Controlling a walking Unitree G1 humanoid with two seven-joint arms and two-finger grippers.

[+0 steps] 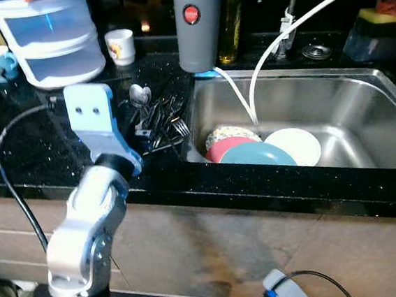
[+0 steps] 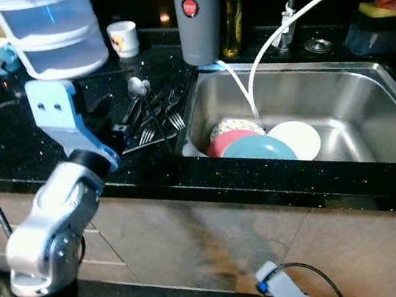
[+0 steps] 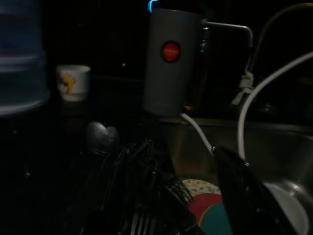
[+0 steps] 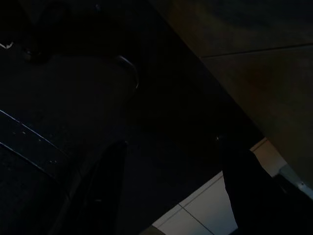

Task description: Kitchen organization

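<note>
1. The cutlery pile (image 1: 154, 117) lies on the black desk (image 1: 30, 157), just left of the sink's (image 1: 361, 97) left rim. It is a tangle of forks and two spoons (image 1: 139, 94) at its far end.
2. The left end effector (image 1: 136, 130) reaches over the near edge of the desk toward that pile. Its wrist view shows one black finger (image 3: 249, 196) off to the side with the forks below, so the fingers look apart and hold nothing.
3. The right end effector (image 4: 171, 196) hangs low by the cabinet front, fingers spread, idle.
4. Handling, as I judge it: the pieces are stiff, thin, light metal, smooth and probably slippery. They interlock, so lifting one may drag others along or send them over the rim into the sink.
5. Best hold: across a single handle at the edge of the pile, mid-length, avoiding tines.
6. The plates (image 1: 265, 149) stacked in the sink look breakable and slick; take them by the rim, one at a time.
7. A white hose (image 1: 272, 43) hangs over the plates and could snag.
</note>
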